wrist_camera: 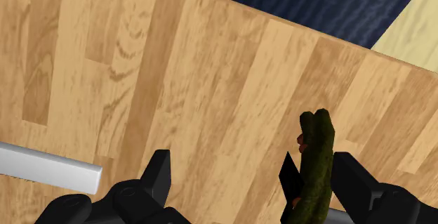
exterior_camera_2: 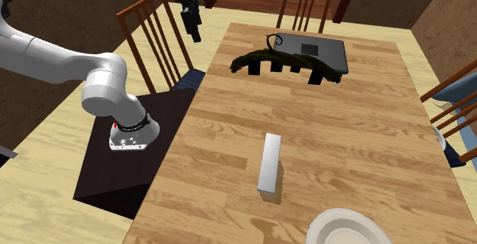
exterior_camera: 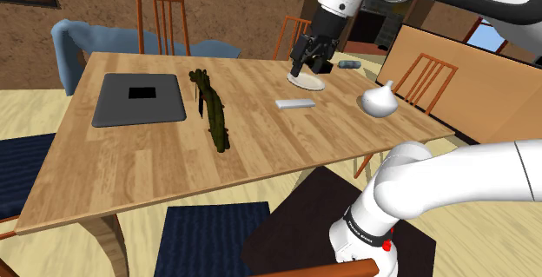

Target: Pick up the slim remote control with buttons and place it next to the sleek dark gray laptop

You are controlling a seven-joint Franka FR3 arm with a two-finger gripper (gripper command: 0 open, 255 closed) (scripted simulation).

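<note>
The remote [exterior_camera: 295,103] is a slim light grey bar lying flat on the wooden table [exterior_camera: 261,154], in the middle of its width. In the second exterior view the remote [exterior_camera_2: 269,164] lies well short of the dark grey laptop [exterior_camera_2: 309,51]. That laptop [exterior_camera: 139,99] rests closed at the shoulder view's left end of the table. My gripper [exterior_camera: 307,65] hangs open and empty in the air above the table, over bare wood. In the wrist view the fingers [wrist_camera: 158,177] stand wide apart around the gripper [wrist_camera: 253,184], with the remote [wrist_camera: 49,168] off to one side below.
A long dark olive object [exterior_camera: 214,110] lies between laptop and remote; its tip [wrist_camera: 316,159] shows far below near one finger. A white plate [exterior_camera: 306,82] and a white rounded vessel [exterior_camera: 379,102] sit near the remote. Wooden chairs [exterior_camera: 162,19] ring the table.
</note>
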